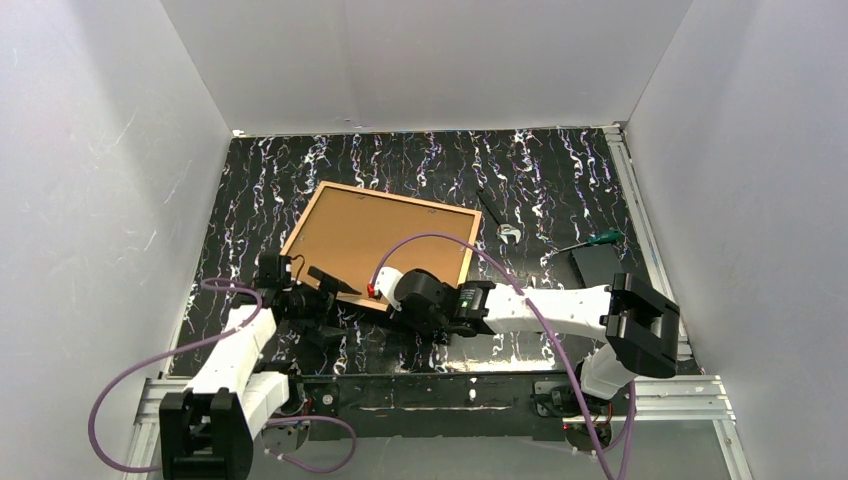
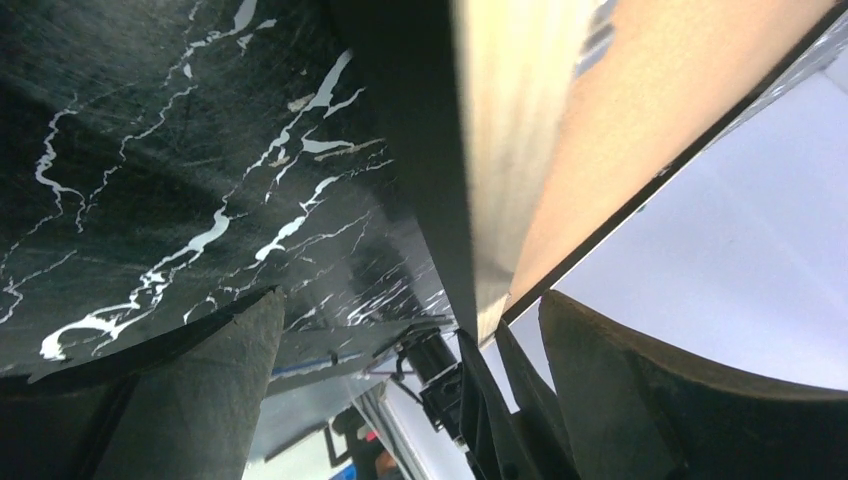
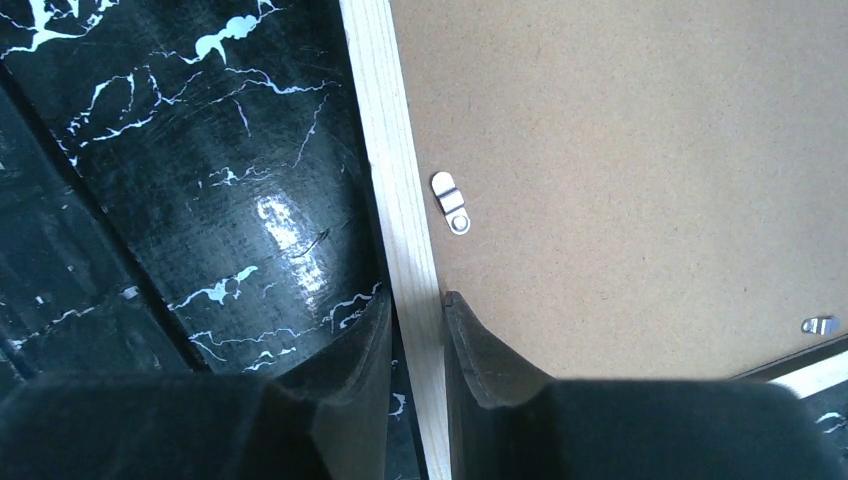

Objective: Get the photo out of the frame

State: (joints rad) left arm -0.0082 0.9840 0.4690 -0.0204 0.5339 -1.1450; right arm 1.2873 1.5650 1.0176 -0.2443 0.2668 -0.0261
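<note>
Toward table (image 1: pixel 560 170) front edge: frame (image 3: pixel 398 180), likely stiff/light, is pinched at rail by R gripper (image 3: pixel 418 300); L gripper (image 2: pixel 410 298) wide; backing held by clips (image 3: pixel 450 203).

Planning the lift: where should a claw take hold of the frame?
Take the frame by its near wooden rail, from the near side, straddling it as the right claw does. The frame lies back up, and that narrow rim is the only part thin enough to pinch.
</note>
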